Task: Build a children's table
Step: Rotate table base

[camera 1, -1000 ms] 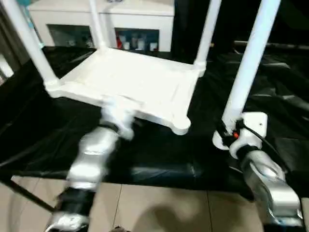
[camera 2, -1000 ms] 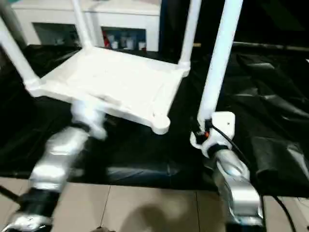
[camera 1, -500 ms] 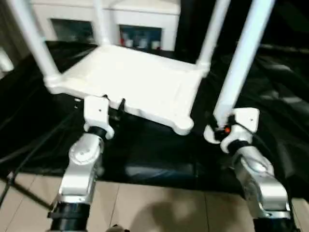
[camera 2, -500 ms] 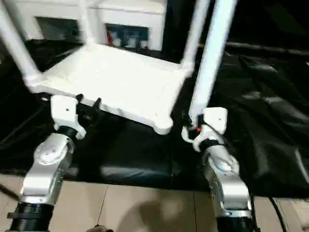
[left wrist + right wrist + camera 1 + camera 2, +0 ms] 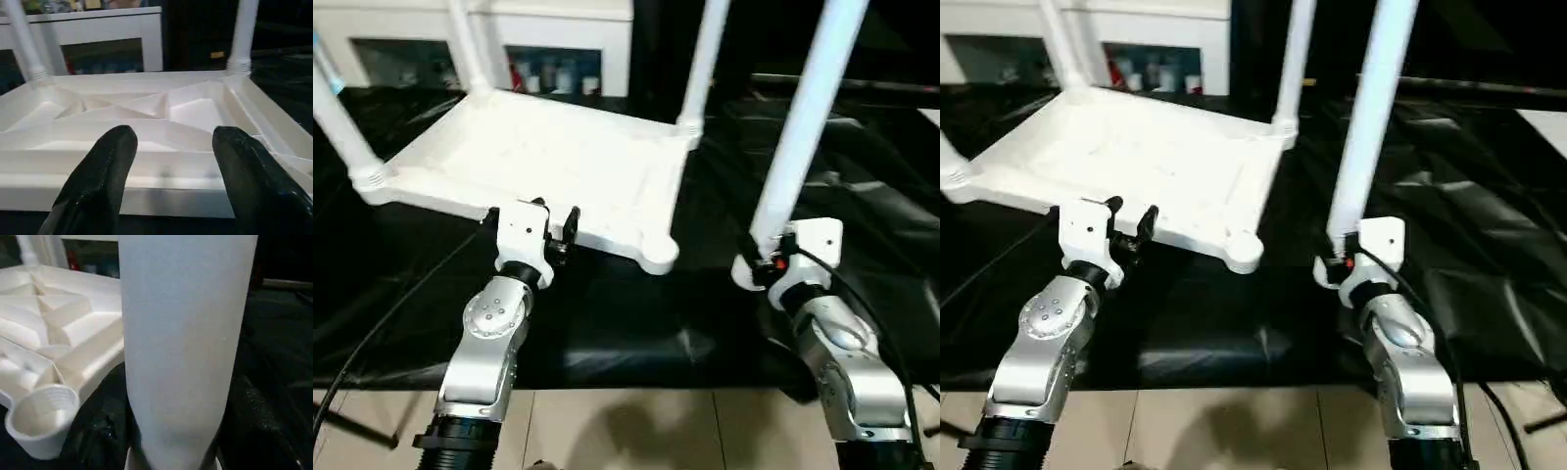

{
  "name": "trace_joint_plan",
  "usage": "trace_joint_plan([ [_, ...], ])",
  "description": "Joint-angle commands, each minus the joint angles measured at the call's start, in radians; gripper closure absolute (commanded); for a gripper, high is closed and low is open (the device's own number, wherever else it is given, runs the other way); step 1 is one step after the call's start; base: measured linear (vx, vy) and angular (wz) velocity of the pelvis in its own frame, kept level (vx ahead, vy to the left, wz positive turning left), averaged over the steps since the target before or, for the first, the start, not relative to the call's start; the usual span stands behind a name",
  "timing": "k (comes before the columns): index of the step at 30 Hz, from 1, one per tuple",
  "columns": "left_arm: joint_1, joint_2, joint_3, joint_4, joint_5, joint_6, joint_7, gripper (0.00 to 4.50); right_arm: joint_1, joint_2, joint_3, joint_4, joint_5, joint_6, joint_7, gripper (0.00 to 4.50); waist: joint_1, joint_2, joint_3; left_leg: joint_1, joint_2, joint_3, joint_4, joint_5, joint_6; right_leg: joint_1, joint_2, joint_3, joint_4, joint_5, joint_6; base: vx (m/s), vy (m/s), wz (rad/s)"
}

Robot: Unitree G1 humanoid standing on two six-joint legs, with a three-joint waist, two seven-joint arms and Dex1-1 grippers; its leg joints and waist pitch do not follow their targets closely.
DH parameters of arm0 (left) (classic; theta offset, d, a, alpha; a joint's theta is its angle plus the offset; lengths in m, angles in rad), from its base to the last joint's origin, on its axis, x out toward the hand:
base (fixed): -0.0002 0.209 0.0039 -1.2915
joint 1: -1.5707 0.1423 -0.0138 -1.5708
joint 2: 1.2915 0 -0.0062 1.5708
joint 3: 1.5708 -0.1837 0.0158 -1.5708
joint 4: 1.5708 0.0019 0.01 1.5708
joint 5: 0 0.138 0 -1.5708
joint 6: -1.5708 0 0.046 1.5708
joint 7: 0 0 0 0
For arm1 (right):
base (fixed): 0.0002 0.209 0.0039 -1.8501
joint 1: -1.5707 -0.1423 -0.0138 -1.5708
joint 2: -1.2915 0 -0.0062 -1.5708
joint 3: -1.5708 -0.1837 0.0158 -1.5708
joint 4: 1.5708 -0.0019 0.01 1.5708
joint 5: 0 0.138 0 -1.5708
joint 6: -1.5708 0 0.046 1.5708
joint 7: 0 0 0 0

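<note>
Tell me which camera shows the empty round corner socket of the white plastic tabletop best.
The right wrist view: the empty corner socket sits close, its open ribbed mouth visible. Both eye views show it small, at the tabletop's near corner. The left wrist view catches just a sliver.

You see an all-white table top (image 5: 558, 162) with a ribbed underside, white legs (image 5: 800, 127), black gripper fingers (image 5: 102, 176), silver forearms (image 5: 489, 343), a black drape (image 5: 862, 176) and a white cabinet (image 5: 548, 29).

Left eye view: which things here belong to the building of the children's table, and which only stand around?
Belongs to the job:
- upturned table top, three legs already in
- fourth leg in the right pincer
- empty corner socket

Just around:
- white cabinet
- black-draped work table
</note>
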Motion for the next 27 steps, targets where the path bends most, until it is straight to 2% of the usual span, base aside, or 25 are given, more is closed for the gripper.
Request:
trace_joint_plan([
  [1,0.007,0.002,0.002,-0.024,-0.002,0.016,0.007,1.51,0.000,0.003,0.005,-0.004,0.010,-0.002,0.006,2.61,-0.001,0.006,-0.059,0.027,0.023,-0.010,-0.073,-0.217,0.073,0.057,-0.053,0.020,-0.067,-0.019,-0.252,0.000,0.000,0.00],
  [2,0.008,0.002,0.002,-0.025,-0.002,0.017,0.006,1.51,0.002,0.002,0.007,-0.004,0.008,0.001,0.005,2.61,0.001,0.005,-0.058,0.027,0.023,-0.011,-0.075,-0.208,0.068,0.066,-0.056,0.020,-0.071,-0.051,-0.252,0.000,0.000,0.00],
  [3,0.009,0.003,0.002,-0.026,-0.002,0.017,0.006,1.51,0.004,0.002,0.007,-0.004,0.007,0.003,0.005,2.61,0.002,0.020,-0.062,0.079,0.038,0.004,-0.078,-0.238,0.021,0.039,-0.038,0.031,-0.070,-0.081,-0.254,0.000,0.000,0.00],
  [4,0.012,0.003,-0.001,-0.029,-0.001,0.019,0.005,1.51,0.007,0.002,0.006,-0.003,0.004,0.003,0.004,2.61,-0.015,0.012,-0.046,0.172,0.090,0.005,-0.101,-0.313,-0.066,-0.034,-0.013,0.003,-0.029,-0.075,-0.238,0.064,-0.001,-0.29],
  [5,0.014,0.003,-0.002,-0.030,-0.001,0.021,0.004,1.51,0.010,0.002,0.005,-0.003,0.003,0.002,0.003,2.61,-0.011,0.005,-0.039,0.175,0.090,0.013,-0.102,-0.341,-0.078,-0.036,-0.022,0.003,-0.028,-0.084,-0.238,0.075,0.004,-0.49],
  [6,0.014,0.002,-0.003,-0.031,-0.001,0.022,0.004,1.51,0.012,0.002,0.003,-0.003,0.002,0.000,0.004,2.61,-0.002,-0.007,-0.032,0.155,0.042,0.050,-0.080,-0.389,-0.095,-0.014,-0.020,0.034,-0.052,-0.117,-0.248,0.075,0.004,-0.49],
  [7,0.014,0.002,-0.003,-0.031,-0.001,0.023,0.005,1.51,0.012,0.001,0.001,-0.004,0.002,0.001,0.004,2.61,0.022,-0.020,-0.042,0.106,-0.023,0.063,-0.046,-0.360,-0.105,0.056,-0.008,0.104,-0.072,-0.124,-0.260,0.108,0.009,-0.50],
  [9,0.014,0.002,-0.003,-0.031,-0.001,0.024,0.006,1.51,0.012,0.001,0.000,-0.004,0.003,0.003,0.004,2.61,0.054,-0.018,-0.052,0.036,-0.053,0.021,-0.011,-0.222,-0.116,0.135,-0.005,0.185,-0.080,-0.062,-0.241,0.134,-0.005,-0.56],
  [10,0.013,0.003,-0.003,-0.030,-0.001,0.024,0.006,1.51,0.011,0.001,-0.002,-0.003,0.003,0.004,0.004,2.61,0.063,-0.003,-0.057,0.028,-0.055,0.001,-0.022,-0.133,-0.142,0.137,0.042,0.197,-0.055,0.097,-0.179,0.117,-0.007,-0.57],
  [11,0.012,0.003,-0.003,-0.029,-0.001,0.024,0.006,1.51,0.010,0.000,-0.004,-0.003,0.004,0.003,0.003,2.61,0.059,0.007,-0.062,0.053,-0.048,-0.007,-0.043,-0.089,-0.156,0.119,0.079,0.178,-0.032,0.186,-0.128,0.157,-0.038,-0.50],
  [12,0.010,0.004,-0.003,-0.027,-0.001,0.024,0.005,1.51,0.008,0.002,-0.008,-0.002,0.008,0.004,0.001,2.61,0.032,0.023,-0.072,0.163,0.025,-0.037,-0.081,0.019,-0.102,0.016,0.095,0.100,0.054,0.263,-0.049,0.157,-0.038,-0.50],
  [13,0.009,0.005,-0.003,-0.025,-0.001,0.024,0.005,1.51,0.006,0.002,-0.009,-0.001,0.009,0.000,0.002,2.61,-0.011,-0.022,-0.071,0.179,0.098,-0.111,-0.084,0.134,0.071,-0.048,-0.011,0.046,0.083,0.179,-0.051,0.166,-0.110,-0.56],
  [14,0.009,0.005,-0.003,-0.025,-0.001,0.024,0.005,1.51,0.006,0.002,-0.009,-0.001,0.009,0.000,0.002,2.61,-0.005,-0.027,-0.082,0.123,0.019,-0.061,-0.032,0.121,0.124,0.030,-0.031,0.080,0.032,0.242,-0.075,0.127,-0.086,-0.16],
  [15,0.009,0.004,-0.003,-0.025,-0.002,0.025,0.007,1.51,0.006,0.000,-0.008,-0.004,0.010,0.000,0.003,2.61,0.050,-0.053,-0.086,-0.007,-0.123,-0.026,0.066,-0.088,0.133,0.179,-0.068,0.211,-0.028,0.425,-0.141,0.127,-0.086,-0.16],
  [16,0.008,0.005,-0.002,-0.024,-0.001,0.025,0.008,1.51,0.003,-0.001,-0.005,-0.004,0.014,-0.002,0.010,2.61,0.071,-0.052,-0.089,-0.087,-0.068,-0.092,0.130,-0.078,0.081,0.223,-0.135,0.253,-0.020,0.722,-0.236,0.118,0.053,0.29],
  [17,0.008,0.005,-0.002,-0.024,-0.001,0.025,0.008,1.51,0.003,-0.001,-0.005,-0.004,0.014,-0.002,0.010,2.61,0.074,-0.047,-0.083,-0.105,-0.060,-0.106,0.133,-0.056,0.039,0.211,-0.111,0.232,-0.011,0.826,-0.251,0.021,0.134,0.13],
  [18,0.007,0.005,-0.002,-0.024,-0.001,0.025,0.009,1.51,0.002,-0.002,-0.003,-0.004,0.018,-0.003,0.016,2.61,0.064,-0.033,-0.074,-0.103,-0.060,-0.120,0.080,0.031,-0.005,0.193,-0.050,0.161,0.006,0.861,-0.235,0.021,0.134,0.13],
  [19,0.007,0.004,0.000,-0.026,0.000,0.026,0.009,1.51,0.001,-0.010,0.010,-0.006,0.012,-0.001,0.030,2.61,0.042,0.020,-0.070,-0.051,-0.030,-0.130,-0.007,0.168,0.037,0.137,0.010,0.071,0.016,0.625,-0.149,-0.149,0.121,0.01],
  [20,0.009,0.004,0.002,-0.030,0.000,0.028,0.010,1.51,0.002,-0.022,0.028,-0.008,-0.003,0.005,0.044,2.61,0.021,0.069,-0.082,0.011,0.025,-0.175,-0.032,0.193,0.062,0.078,0.017,0.008,0.056,0.387,-0.106,-0.071,0.055,-0.19],
  [21,0.009,0.004,0.001,-0.031,0.000,0.028,0.011,1.51,0.002,-0.023,0.030,-0.009,-0.005,0.006,0.045,2.61,-0.035,0.061,-0.071,0.098,0.147,-0.292,-0.068,0.222,0.283,-0.050,-0.011,-0.037,0.162,-0.126,-0.022,-0.071,0.055,-0.19],
  [22,0.011,0.005,0.001,-0.033,0.000,0.029,0.012,1.51,0.003,-0.026,0.037,-0.010,-0.008,0.005,0.053,2.61,-0.018,0.065,-0.072,0.084,0.060,-0.328,-0.048,0.167,0.518,-0.063,-0.015,-0.060,0.171,-0.187,0.012,0.077,0.021,0.03],
  [23,0.013,0.006,0.001,-0.034,-0.001,0.030,0.013,1.51,0.003,-0.027,0.041,-0.010,-0.013,0.004,0.054,2.61,-0.028,0.041,-0.075,0.093,0.037,-0.333,-0.040,0.126,0.564,-0.084,-0.011,-0.057,0.171,-0.160,0.032,0.051,0.038,0.44],
  [24,0.014,0.006,0.001,-0.036,-0.001,0.030,0.014,1.51,0.002,-0.025,0.041,-0.008,-0.019,-0.002,0.048,2.61,-0.043,0.031,-0.070,0.069,-0.017,-0.333,-0.057,0.067,0.582,-0.077,-0.005,-0.051,0.157,-0.115,0.051,0.051,0.038,0.44],
  [26,0.017,0.005,0.001,-0.039,0.001,0.032,0.016,1.51,-0.002,-0.013,0.025,-0.001,-0.010,-0.009,0.033,2.61,-0.039,-0.020,-0.051,-0.005,-0.115,-0.291,-0.039,-0.040,0.436,-0.004,-0.073,0.027,-0.013,-0.048,0.060,0.049,-0.029,0.54],
  [27,0.018,0.005,0.002,-0.040,0.000,0.032,0.017,1.51,-0.003,-0.007,0.017,0.001,0.000,-0.010,0.032,2.61,-0.019,-0.049,-0.047,-0.006,-0.118,-0.168,0.052,-0.115,0.302,0.052,-0.148,0.107,-0.090,-0.137,-0.055,0.069,-0.061,0.61],
])
